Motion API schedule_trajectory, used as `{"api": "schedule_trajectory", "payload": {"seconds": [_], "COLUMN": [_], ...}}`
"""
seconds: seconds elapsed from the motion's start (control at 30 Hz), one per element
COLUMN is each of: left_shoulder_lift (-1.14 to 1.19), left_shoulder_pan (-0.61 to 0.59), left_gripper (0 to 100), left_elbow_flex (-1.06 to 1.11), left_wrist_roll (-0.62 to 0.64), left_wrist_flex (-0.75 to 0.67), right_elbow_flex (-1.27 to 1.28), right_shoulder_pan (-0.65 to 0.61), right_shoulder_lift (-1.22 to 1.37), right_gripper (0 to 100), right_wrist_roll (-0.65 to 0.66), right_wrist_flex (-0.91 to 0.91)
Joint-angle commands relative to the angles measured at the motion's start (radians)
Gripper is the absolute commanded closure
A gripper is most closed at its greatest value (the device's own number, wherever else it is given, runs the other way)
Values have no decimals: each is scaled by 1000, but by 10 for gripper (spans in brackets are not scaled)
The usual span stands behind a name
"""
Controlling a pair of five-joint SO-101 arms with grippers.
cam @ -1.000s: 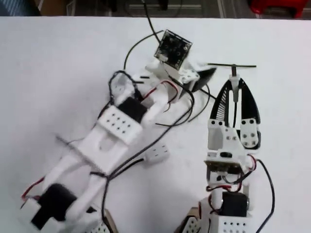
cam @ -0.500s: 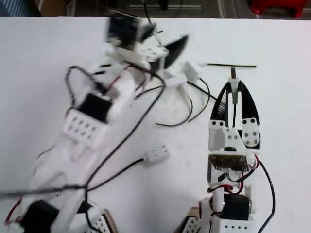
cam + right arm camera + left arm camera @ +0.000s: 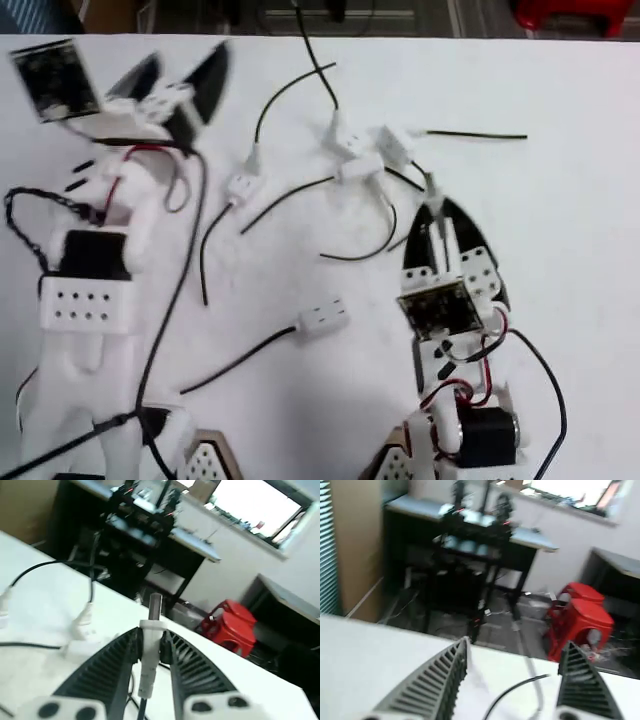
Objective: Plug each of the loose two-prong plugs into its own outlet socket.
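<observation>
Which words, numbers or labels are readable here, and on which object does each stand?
No text is readable in any view.
The plug in the right gripper and the white connector on the table show no print.
The wrist camera board is too blurred to read.

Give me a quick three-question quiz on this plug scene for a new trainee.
1. True or false: the left end effector is shut on a plug.
2. Multiple choice: what does the right end effector hold? A) a white plug; B) a red stool; C) nothing.
3. Short answer: is the white connector lying by itself touching either end effector?

Key: 1 false, it is open and empty. 2 A. 3 no, it lies apart from both.
</observation>
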Motion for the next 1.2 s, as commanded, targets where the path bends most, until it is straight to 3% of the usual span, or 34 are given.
{"api": "schedule_trajectory", "payload": {"seconds": [0.0, 0.17, 0.27, 0.4, 0.6, 0.83, 1.17], "left_shoulder_lift": [-30, -30, -30, -30, -30, -28, -27], "left_shoulder_pan": [-73, -189, -232, -240, -239, -237, -234], "left_gripper": [710, 710, 710, 710, 710, 710, 710], "left_elbow_flex": [54, 232, 334, 494, 681, 695, 697], "left_wrist_roll": [15, 17, 14, 12, 12, 12, 12], "left_wrist_flex": [18, 20, -3, -144, -385, -379, -307], "right_elbow_flex": [-92, -186, -318, -569, -1068, -1530, -1530], "right_shoulder_pan": [-70, -65, 10, 35, -70, -302, -349], "right_shoulder_lift": [-1, 79, 223, 504, 957, 1385, 1778], "right_gripper": [981, 981, 981, 981, 980, 980, 980], "right_wrist_roll": [11, -2, -11, -11, -15, -149, -166], "right_wrist_flex": [99, 179, 222, 314, 673, 1075, 1070]}}
